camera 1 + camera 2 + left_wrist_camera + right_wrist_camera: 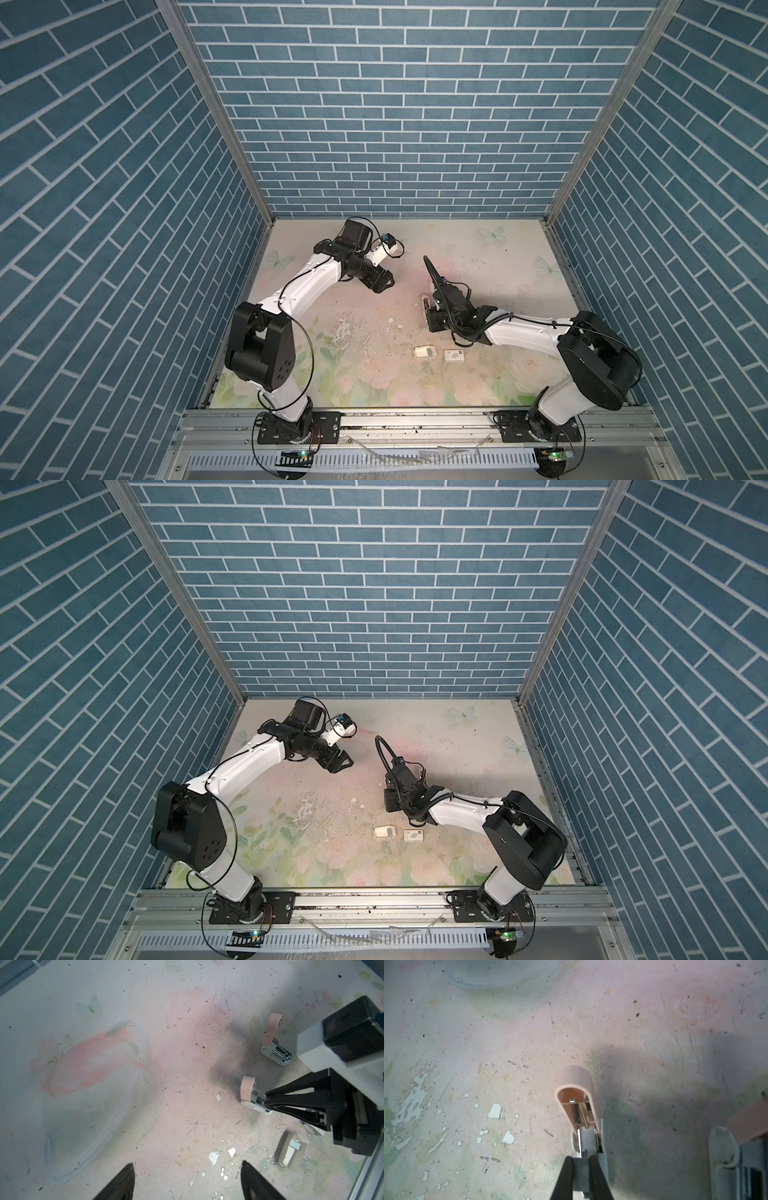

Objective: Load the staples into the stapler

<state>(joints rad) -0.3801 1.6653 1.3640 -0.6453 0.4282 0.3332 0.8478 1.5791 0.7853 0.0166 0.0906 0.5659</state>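
Closest to us, the right end effector [580, 1160] clamps the staples [580, 1174], a grey strip at the channel of the open stapler [577, 1084] on the bench [488, 1032]; the left end effector [187, 1164] hangs open, empty. Insertion seems to be the step in hand: next we must seat the strip squarely.

A white-based stapler [252, 1095] is seen opened, pink lid raised upright. Silvery-grey staples [581, 1174] are pinched by the right gripper [580, 1160] at its metal channel.
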